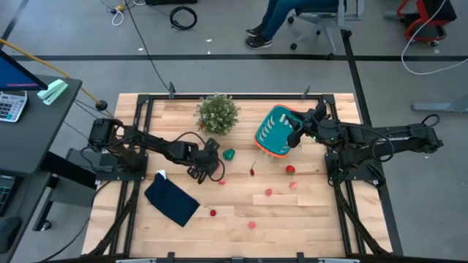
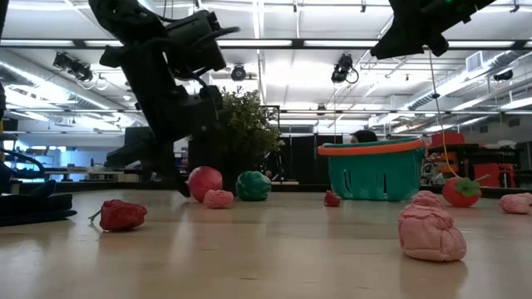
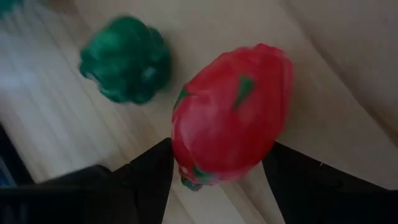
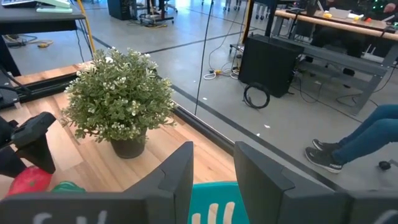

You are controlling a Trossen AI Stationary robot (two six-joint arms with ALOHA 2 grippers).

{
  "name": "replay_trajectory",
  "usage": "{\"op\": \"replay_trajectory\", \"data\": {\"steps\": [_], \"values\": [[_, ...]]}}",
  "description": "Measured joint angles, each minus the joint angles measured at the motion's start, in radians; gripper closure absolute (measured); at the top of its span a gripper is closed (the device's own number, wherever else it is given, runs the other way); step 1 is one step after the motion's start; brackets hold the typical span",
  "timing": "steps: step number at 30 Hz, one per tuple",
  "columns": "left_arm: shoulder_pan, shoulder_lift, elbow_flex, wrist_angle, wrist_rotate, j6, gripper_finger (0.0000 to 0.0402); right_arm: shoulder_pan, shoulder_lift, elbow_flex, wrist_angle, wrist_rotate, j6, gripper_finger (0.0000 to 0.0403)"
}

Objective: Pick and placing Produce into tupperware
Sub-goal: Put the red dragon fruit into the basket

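Produce in my left jaws: a red toy fruit [image 3: 231, 115] sits squeezed between my two dark fingers [image 3: 149, 180], so my left gripper [image 1: 207, 159] is holding it, low over the wood.
Beside it: a green toy veggie [image 3: 126, 59] lies just past my fingers, not touching the red one.
How to do it well: I think I should lift the red fruit straight up first, so I do not bump the green one, then carry it across to the basket and let go only when I am right over the opening.
Tupperware: the teal basket [image 1: 276, 130] is well away from my left jaws, standing upright, with my right gripper [image 1: 298, 126] empty above it.
Watch out: the potted plant [image 1: 217, 112] stands near my path, so I should go around it.
More produce: red and pink pieces [image 1: 268, 193] lie spread out beyond my left jaws.
Table: pale wood planks [image 1: 307, 219], with a dark cloth [image 1: 172, 200] close to my left arm.
Room: grey floor, cables, and a seated person's legs [image 1: 276, 20] far off.
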Motion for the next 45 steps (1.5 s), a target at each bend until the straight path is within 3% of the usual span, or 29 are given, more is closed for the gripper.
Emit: {"op": "replay_trajectory", "data": {"steps": [14,45], "values": [[-0.031,0.0,0.0,0.032,-0.005,0.153,0.0154,0.0,0.0,0.0,-0.001,0.0,0.025,0.0279],[-0.098,-0.001,0.0,0.156,-0.005,0.118,0.0154,0.0,0.0,0.0,-0.001,0.0,0.023,0.0279]]}}
